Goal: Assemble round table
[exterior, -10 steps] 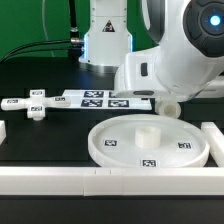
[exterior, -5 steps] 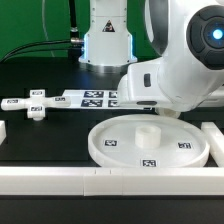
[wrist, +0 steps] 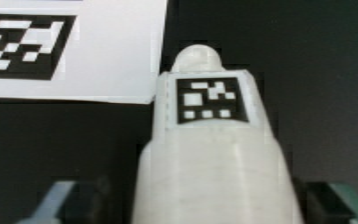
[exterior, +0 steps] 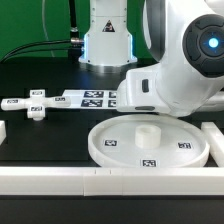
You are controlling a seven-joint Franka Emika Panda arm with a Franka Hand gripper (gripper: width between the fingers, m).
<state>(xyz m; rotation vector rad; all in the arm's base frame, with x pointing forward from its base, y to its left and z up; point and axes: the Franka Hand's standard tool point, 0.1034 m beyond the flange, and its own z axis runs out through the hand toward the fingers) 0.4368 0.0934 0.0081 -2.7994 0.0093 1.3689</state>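
The large round disc [exterior: 113, 141] lies flat at the front middle, its hub [exterior: 147, 133] pointing up. The cross-shaped foot [exterior: 36, 106] lies at the exterior view's left. The short cylinder leg [wrist: 208, 150] lies on the black table and fills the wrist view, with a tag near its rounded end. My gripper [wrist: 197, 208] is open and straddles the leg. One finger [wrist: 55, 205] shows on each side, with a dark gap between finger and leg. In the exterior view the arm's wrist [exterior: 165, 85] hides the gripper and the leg behind the disc.
The marker board [exterior: 92, 97] lies behind the disc, and its corner shows in the wrist view [wrist: 60, 50]. White border blocks run along the front [exterior: 90, 182], the right [exterior: 213, 135] and the left [exterior: 3, 129]. The robot base [exterior: 105, 40] stands at the back.
The arm has moved lower. The leg's end, visible one second ago under the wrist, is now hidden behind it.
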